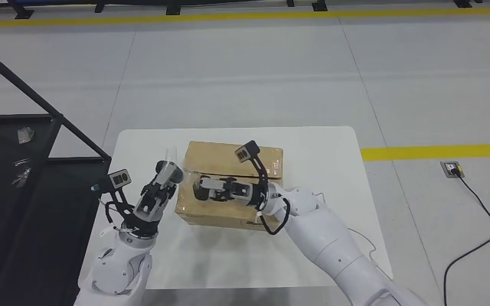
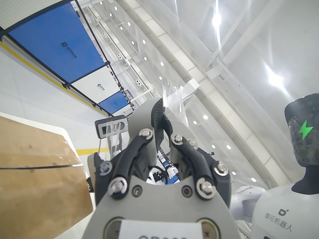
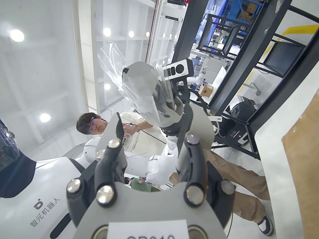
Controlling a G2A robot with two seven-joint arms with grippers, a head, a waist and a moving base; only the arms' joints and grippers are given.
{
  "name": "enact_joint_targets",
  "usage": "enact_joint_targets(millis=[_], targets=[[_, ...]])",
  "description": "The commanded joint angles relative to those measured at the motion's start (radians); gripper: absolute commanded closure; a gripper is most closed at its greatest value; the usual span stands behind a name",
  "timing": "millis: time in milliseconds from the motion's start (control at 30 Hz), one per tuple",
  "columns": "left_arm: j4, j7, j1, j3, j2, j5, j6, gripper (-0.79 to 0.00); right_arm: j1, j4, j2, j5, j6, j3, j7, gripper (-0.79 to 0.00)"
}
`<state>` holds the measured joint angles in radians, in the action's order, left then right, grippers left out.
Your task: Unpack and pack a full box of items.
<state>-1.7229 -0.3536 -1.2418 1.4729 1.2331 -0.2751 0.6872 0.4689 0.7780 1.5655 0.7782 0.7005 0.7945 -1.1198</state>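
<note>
Left tool (image 2: 162,115) clamps clear plastic film (image 2: 174,98) poking past its tips, beside the cardboard box (image 1: 230,157); right tool (image 1: 200,187) spread wide, empty.

Cardboard box (image 1: 222,157) on white table (image 1: 329,176), grey floor (image 1: 230,69)

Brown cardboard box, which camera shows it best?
The top view: it shows the brown cardboard box almost whole, sitting on the white table. The left wrist view catches one corner of it, the right wrist view a sliver of one side.
</note>
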Motion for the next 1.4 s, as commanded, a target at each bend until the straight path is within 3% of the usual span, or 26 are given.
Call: enact_joint_targets(millis=[0, 1367], targets=[[0.001, 0.001, 0.0, 0.0, 0.0, -0.001, 0.0, 0.0, 0.002, 0.007, -0.001, 0.002, -0.003, 0.002, -0.003, -0.332], [0.034, 0.012, 0.027, -0.008, 0.005, 0.01, -0.011, 0.0, 0.016, 0.017, -0.014, 0.024, -0.035, 0.051, -0.035, -0.326]])
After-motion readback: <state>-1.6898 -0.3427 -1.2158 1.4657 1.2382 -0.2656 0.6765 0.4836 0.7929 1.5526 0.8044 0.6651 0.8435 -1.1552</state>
